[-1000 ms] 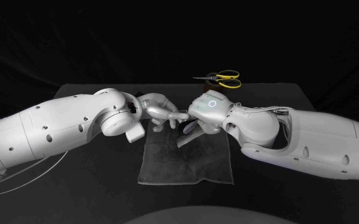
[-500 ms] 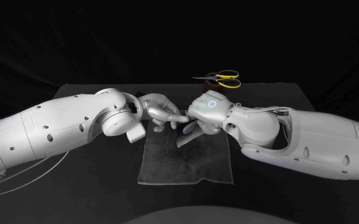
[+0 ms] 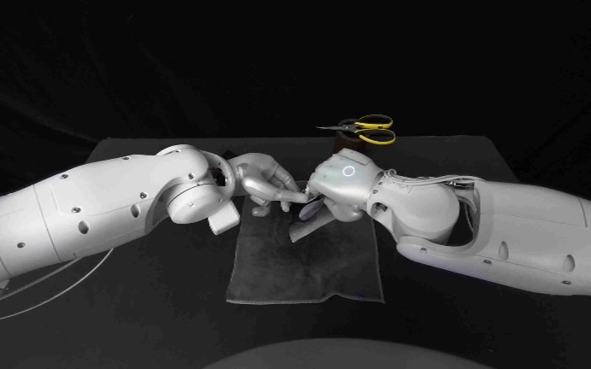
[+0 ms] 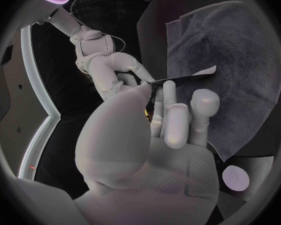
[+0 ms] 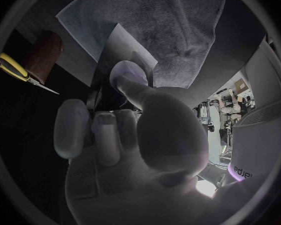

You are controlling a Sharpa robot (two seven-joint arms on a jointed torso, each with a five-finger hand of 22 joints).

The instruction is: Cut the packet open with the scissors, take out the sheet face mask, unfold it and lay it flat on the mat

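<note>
The packet (image 3: 307,230), pinched by left hand (image 3: 266,179) and right hand (image 3: 335,190) over the mat (image 3: 308,275), was best steadied while the mask was eased out.

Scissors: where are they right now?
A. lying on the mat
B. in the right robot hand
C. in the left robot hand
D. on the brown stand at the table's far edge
D: the yellow-handled scissors rest on the brown stand at the far edge of the table, beyond the mat.
</note>
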